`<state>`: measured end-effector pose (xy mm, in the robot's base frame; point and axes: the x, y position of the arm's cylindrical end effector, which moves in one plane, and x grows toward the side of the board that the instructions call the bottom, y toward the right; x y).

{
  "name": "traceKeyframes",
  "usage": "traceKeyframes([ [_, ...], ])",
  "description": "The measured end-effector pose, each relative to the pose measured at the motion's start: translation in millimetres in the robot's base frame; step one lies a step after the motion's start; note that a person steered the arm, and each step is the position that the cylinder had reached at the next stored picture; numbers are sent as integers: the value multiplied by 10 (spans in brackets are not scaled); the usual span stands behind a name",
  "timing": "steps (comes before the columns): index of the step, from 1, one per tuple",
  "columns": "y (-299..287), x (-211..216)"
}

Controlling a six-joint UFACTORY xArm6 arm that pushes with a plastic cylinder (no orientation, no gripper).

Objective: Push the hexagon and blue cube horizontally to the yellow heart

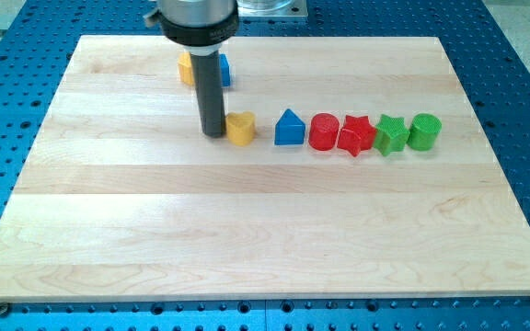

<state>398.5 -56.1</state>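
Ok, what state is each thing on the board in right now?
my tip: down on the board, touching the yellow heart's left side
yellow heart: flat, left end of the row
yellow hexagon: behind the rod, partly hidden
blue cube: behind the rod, partly hidden
blue triangle: apart from the heart
red cylinder: touching the red star
green star: beside the green cylinder

My tip (213,133) touches the yellow heart (240,129) from the view's left.
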Motion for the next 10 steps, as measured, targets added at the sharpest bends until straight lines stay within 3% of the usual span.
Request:
traceKeyframes([
  [2,151,10],
  [4,-941,-125],
  [5,-1216,-438],
  [7,-1030,-1312],
  [10,-631,-1371],
])
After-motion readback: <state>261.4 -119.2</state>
